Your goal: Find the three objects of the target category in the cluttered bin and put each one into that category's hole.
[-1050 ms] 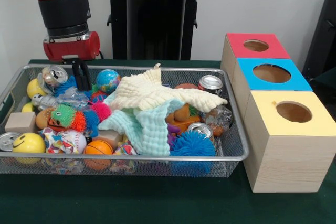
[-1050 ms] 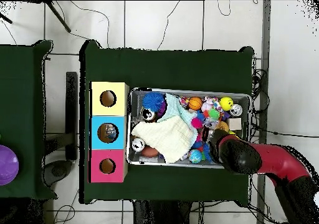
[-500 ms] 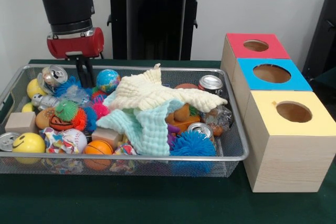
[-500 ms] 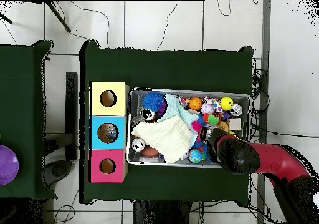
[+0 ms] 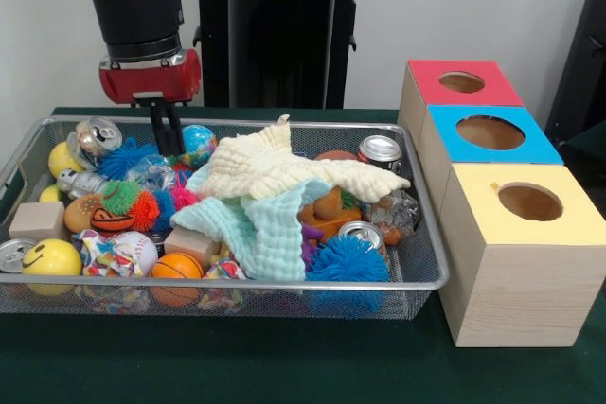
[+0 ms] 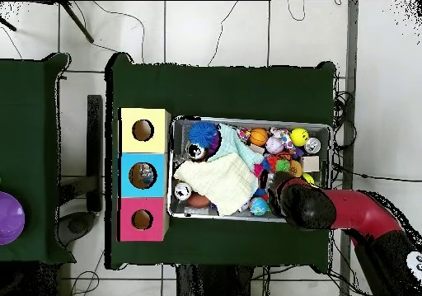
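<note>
The tool (image 5: 170, 139) hangs at the upper left of the mesh bin (image 5: 417, 283) — fingers clenched together, empty — just beside the globe ball (image 5: 199, 139).

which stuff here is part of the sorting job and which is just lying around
Job:
- hand
- bin and its clutter: cans, balls, cloths (the wanted category doesn't show)
- red box, blue box, yellow box, each with a hole

Lying about:
- purple thing
- side table it sits on
</note>
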